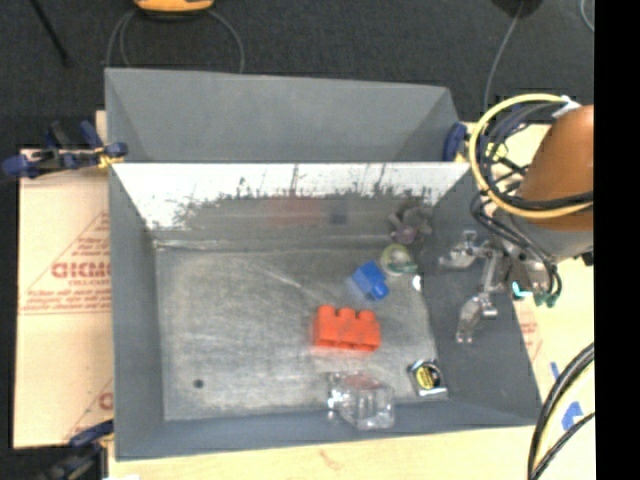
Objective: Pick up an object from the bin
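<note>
My gripper (467, 286) hangs over the bin's right sloping wall, open, with nothing between its fingers. The things closest to it, off to its left, are a small pale green ball (400, 260) and a blue block (368, 281) on the bin floor. A small black and yellow tape measure (428, 377) lies below and left of the gripper, at the foot of the right wall. An orange-red studded brick (347, 328) sits near the middle of the floor.
A dark purplish-grey lump (410, 223) rests in the back right corner. A crumpled clear plastic piece (360, 404) lies against the front wall. The left half of the floor is bare metal.
</note>
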Controlling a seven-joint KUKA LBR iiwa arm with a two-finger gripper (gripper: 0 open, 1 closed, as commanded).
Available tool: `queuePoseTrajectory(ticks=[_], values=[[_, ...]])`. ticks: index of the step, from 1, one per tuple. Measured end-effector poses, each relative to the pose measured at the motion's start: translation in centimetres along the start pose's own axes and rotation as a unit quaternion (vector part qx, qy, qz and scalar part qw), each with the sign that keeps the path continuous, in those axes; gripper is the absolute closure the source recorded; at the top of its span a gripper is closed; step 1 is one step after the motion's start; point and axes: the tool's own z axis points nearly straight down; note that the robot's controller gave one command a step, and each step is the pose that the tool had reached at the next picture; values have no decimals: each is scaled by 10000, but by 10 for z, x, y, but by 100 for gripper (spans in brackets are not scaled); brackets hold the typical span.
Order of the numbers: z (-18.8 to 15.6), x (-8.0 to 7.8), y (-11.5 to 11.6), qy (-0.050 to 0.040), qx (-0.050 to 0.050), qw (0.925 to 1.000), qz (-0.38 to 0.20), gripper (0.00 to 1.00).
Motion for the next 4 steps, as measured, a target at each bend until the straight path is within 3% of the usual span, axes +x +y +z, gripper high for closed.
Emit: queuePoseTrajectory(ticks=[1, 2, 3, 4], values=[[122, 34, 35, -52, 6, 9957, -928, 0], [112, 51, 98, -23, -19, 9985, 545, 0], [119, 57, 140, -114, 9, 9999, -41, 0], [120, 54, 193, -136, 20, 9972, -738, 0]])
